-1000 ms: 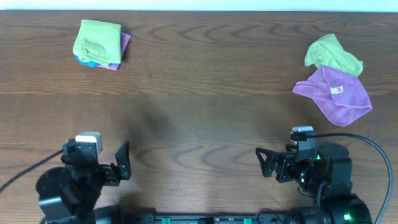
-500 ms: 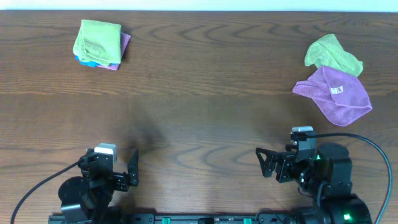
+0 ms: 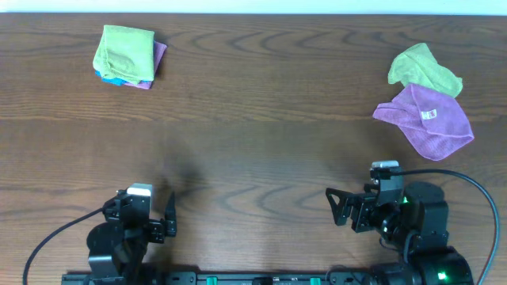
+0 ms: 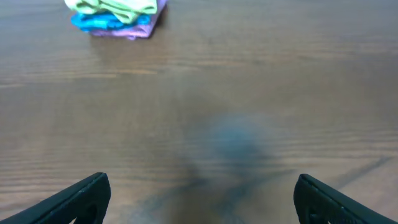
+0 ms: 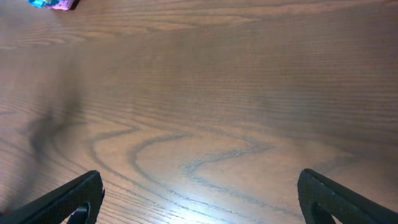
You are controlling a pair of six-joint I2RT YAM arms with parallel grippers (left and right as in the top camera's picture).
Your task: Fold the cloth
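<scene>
Beside the cloth (image 3: 423,68), a white-tagged purple cloth (image 3: 432,134).

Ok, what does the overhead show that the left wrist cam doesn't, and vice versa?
Only overhead: the crumpled green cloth and the purple cloth with its white tag, side by side at far right, plus the right arm. Only left wrist: the folded stack edge-on, green over blue over purple. Both: that stack at far left, the open left gripper and the wood table.

Overhead faces straight down; wrist cameras skim the table (image 3: 261,150).
</scene>
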